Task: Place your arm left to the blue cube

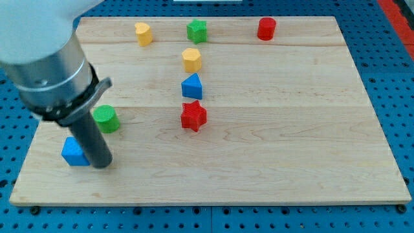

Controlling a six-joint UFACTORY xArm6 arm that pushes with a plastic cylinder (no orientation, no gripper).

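The blue cube (74, 152) lies near the board's left edge, low in the view. My dark rod comes down from the view's upper left, and my tip (102, 164) rests on the board just right of the blue cube, touching or nearly touching its right side. The rod hides part of the cube's right face. A green cylinder (105, 119) stands just above and right of the cube, close behind the rod.
A blue triangular block (191, 86), a red star (193, 116) and a yellow hexagonal block (191, 59) line up in the middle. A yellow block (143, 33), a green star (196, 30) and a red cylinder (266, 28) sit along the top edge of the wooden board (291, 129).
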